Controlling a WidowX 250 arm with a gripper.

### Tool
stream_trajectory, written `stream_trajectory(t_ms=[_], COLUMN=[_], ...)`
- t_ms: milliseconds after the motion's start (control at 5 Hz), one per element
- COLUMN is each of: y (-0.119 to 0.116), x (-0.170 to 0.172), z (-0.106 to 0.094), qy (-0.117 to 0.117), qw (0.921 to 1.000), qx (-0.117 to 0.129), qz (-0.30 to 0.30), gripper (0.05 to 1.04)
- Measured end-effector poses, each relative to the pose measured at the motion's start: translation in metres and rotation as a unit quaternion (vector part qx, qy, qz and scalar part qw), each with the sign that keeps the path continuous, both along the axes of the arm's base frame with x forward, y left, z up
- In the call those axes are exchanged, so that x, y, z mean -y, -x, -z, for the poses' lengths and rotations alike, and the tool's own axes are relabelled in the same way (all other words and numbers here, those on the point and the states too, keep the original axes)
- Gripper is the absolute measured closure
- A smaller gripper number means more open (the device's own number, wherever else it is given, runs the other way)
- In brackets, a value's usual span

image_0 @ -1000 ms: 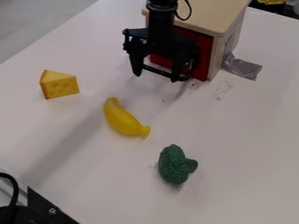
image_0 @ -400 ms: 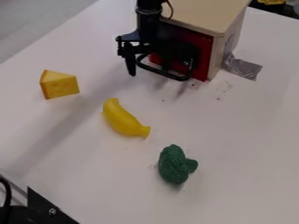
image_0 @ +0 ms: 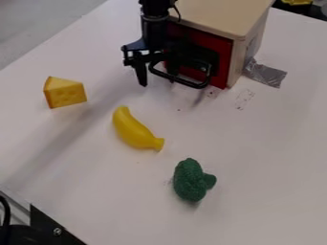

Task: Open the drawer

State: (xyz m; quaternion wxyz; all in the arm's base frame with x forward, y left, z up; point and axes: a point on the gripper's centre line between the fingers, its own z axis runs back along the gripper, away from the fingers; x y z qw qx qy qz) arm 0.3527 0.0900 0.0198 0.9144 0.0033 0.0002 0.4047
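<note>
Curved black handle [image_0: 180, 80], flat red drawer [image_0: 221, 50]

Gap between banana [image_0: 135, 130] and broccoli [image_0: 190, 180]; handle [image_0: 186, 83] juts from drawer [image_0: 223, 60].

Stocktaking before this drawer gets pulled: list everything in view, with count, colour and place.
Toy cabinet: one, pale wood, top
Drawer front: one, red, on the cabinet
Drawer handle: one, black, before the drawer front
Tape: one strip, silver, right of the cabinet
Cheese wedge: one, yellow, left
Banana: one, yellow, centre-left
Broccoli: one, green, lower centre
Table: one, white, beneath these
Bracket: one, black, lower left corner
Claw: one, black, by the handle's left end
</note>
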Motion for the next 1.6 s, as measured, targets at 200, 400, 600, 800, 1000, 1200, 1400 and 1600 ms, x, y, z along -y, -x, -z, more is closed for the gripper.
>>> stream_trajectory(t_ms=[200,400,600,800,1000,1200,1400,1600], y=[0.002,0.008,0.016,0.028,0.04,0.043,0.044,0.053], x=[0.0,0.001,0.008,0.01,0.015,0.016,0.017,0.019], z=[0.005,0.007,0.01,0.012,0.012,0.012,0.011,0.01], qy=[-0.002,-0.002,-0.005,-0.011,-0.018,-0.016,-0.015,-0.009], qw=[1.0,0.9999,1.0,0.9999,0.9997,0.9998,0.9998,1.0], qx=[0.004,0.004,0.007,0.012,0.014,0.012,0.012,0.001], qz=[-0.009,-0.009,-0.002,0.002,0.002,0.001,0.002,-0.002], gripper=[0.676,0.737,0.738,0.738,0.738,0.738,0.738,0.738])
